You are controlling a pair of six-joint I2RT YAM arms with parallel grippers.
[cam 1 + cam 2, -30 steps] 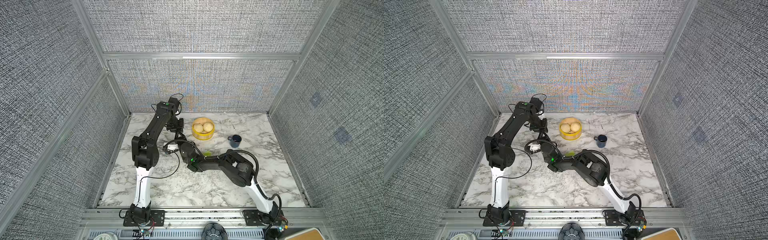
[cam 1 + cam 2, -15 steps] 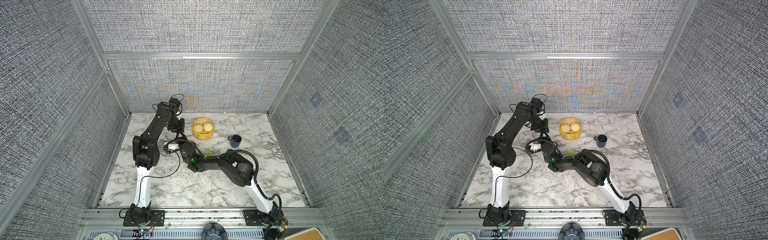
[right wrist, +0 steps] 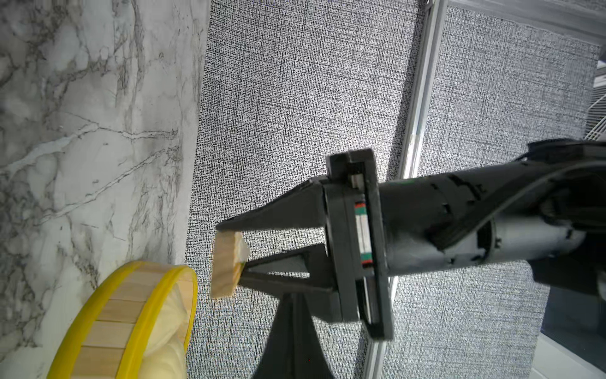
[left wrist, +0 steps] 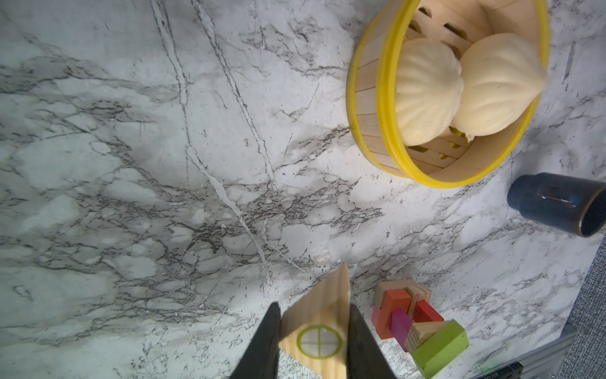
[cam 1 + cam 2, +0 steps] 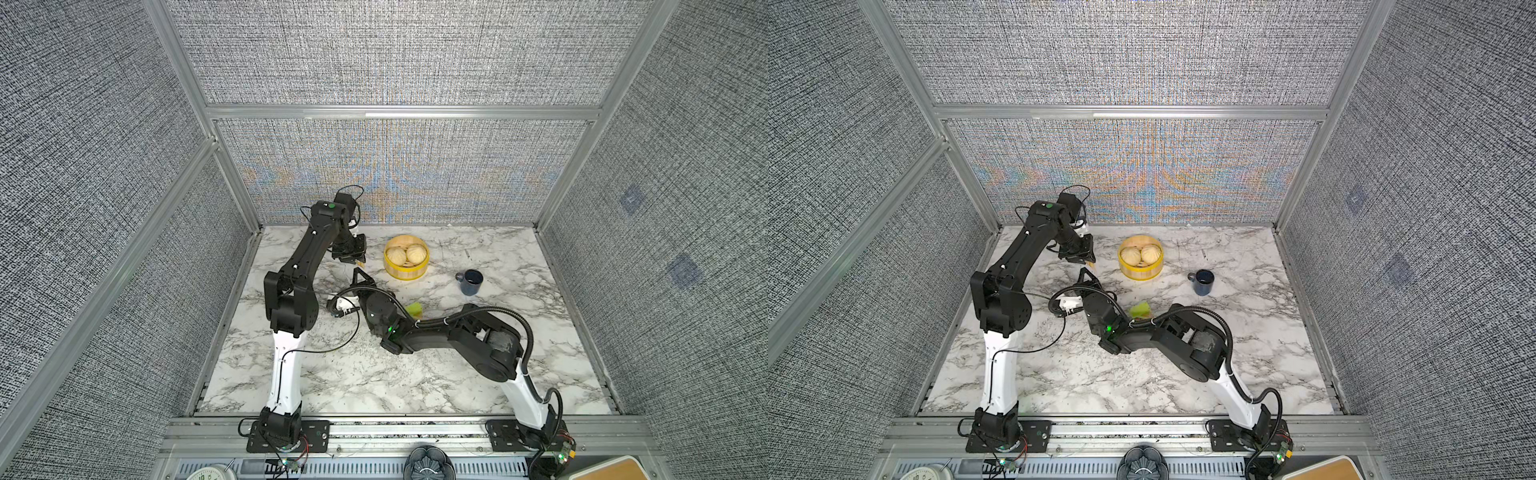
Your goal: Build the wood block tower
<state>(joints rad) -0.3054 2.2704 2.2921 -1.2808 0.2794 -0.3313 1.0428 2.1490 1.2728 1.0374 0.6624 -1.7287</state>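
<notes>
My left gripper (image 4: 314, 331) is shut on a tan triangular wood block (image 4: 323, 308) with a green ring on its face. It holds the block above the marble, left of the steamer basket; the block (image 5: 360, 263) also shows in both top views and the right wrist view. The tower (image 4: 408, 315) stands on the table: orange, red and pink blocks with a lime-green slab (image 4: 441, 344) on top. In both top views only its green slab (image 5: 414, 309) (image 5: 1140, 309) shows behind my right arm. My right gripper (image 3: 291, 305) (image 5: 356, 273) is shut and empty, pointing sideways just beside the left gripper (image 3: 229, 251).
A yellow steamer basket (image 5: 406, 272) (image 4: 383, 98) with two buns stands at the back middle. A dark blue mug (image 5: 471, 282) (image 4: 554, 203) stands right of it. Grey fabric walls close in the marble table (image 5: 457, 374) on three sides.
My right gripper's jaws have closed fully on nothing. The left arm has shifted only slightly, with the tan block still in its grip.
</notes>
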